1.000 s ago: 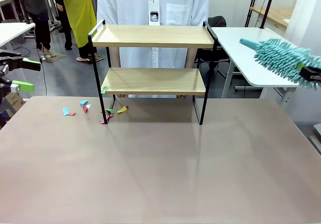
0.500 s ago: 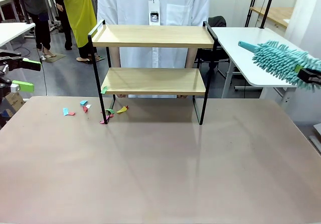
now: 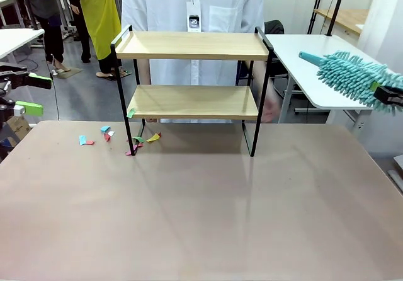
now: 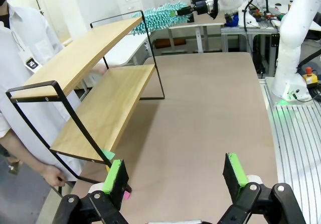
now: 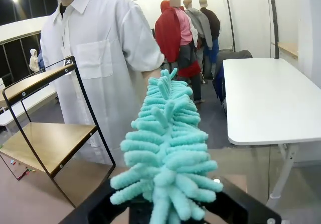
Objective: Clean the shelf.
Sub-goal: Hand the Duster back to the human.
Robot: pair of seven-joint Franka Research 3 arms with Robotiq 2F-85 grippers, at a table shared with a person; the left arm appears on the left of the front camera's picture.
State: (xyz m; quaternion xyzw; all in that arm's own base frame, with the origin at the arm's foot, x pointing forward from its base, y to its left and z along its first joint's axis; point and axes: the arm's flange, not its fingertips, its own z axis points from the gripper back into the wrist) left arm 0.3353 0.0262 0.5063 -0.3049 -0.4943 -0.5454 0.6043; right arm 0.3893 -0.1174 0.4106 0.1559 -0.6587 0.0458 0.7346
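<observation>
Your right gripper (image 3: 385, 93), clamped on the duster (image 3: 349, 74) at right edge, barely shifted; the shelf (image 3: 192, 101) stayed untouched, left gripper (image 4: 174, 176) spread.

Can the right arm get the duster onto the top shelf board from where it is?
Probably yes. The duster, held in the right gripper, hangs beside the shelf with open air between; the top board looks bare.

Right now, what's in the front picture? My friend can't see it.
A two-shelf wooden rack stands on a table, paper scraps beside its leg. The right pincer holds a fluffy teal duster.
</observation>
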